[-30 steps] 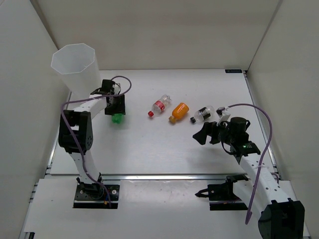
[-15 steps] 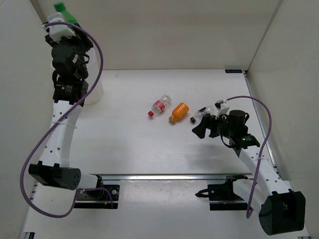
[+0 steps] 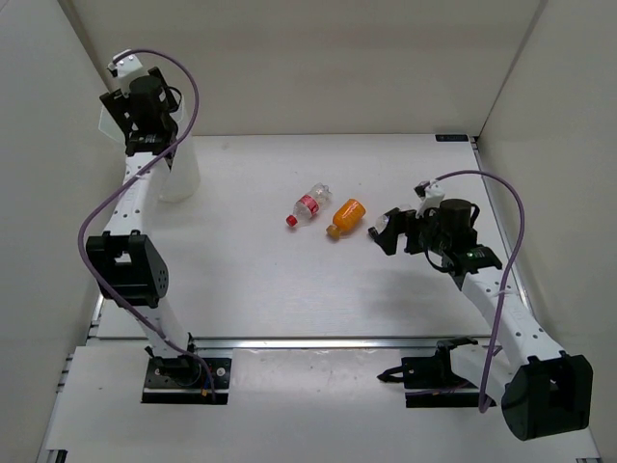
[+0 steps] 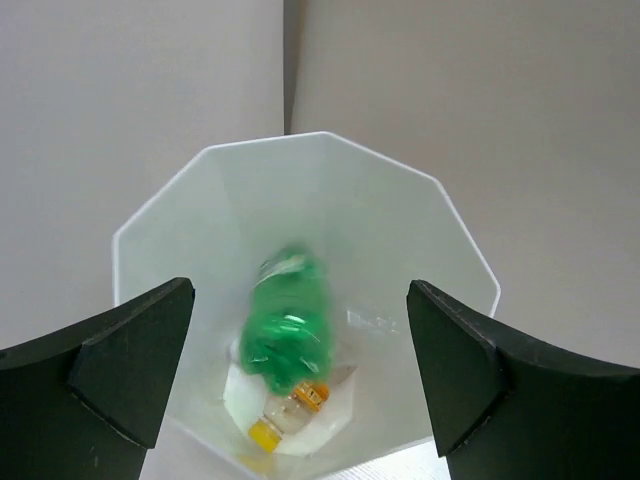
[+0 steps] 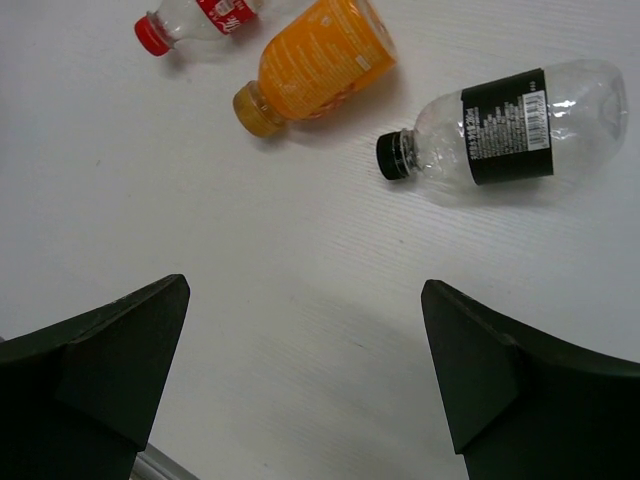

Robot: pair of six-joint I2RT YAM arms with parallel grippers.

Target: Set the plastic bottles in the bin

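Hovering directly above the bin (image 4: 440, 195), the left tool (image 4: 300, 300) stands wide open and grips nothing. The green bottle (image 4: 288, 325) shows blurred inside the bin, clear of both fingers, above a yellow-capped bottle (image 4: 285, 415) on the bin's bottom. Whether more bottles lie under them cannot be told.

Three bottles remain on the tabletop (image 3: 289, 289), well apart from the bin. The red-labelled bottle (image 5: 205, 15) is nearest the bin, the orange bottle (image 5: 320, 60) just beyond it, and the black-labelled bottle (image 5: 505, 125) farthest. The right tool (image 5: 305, 285), open and empty, hangs near that farthest one. By this showing, the task is roughly half done.
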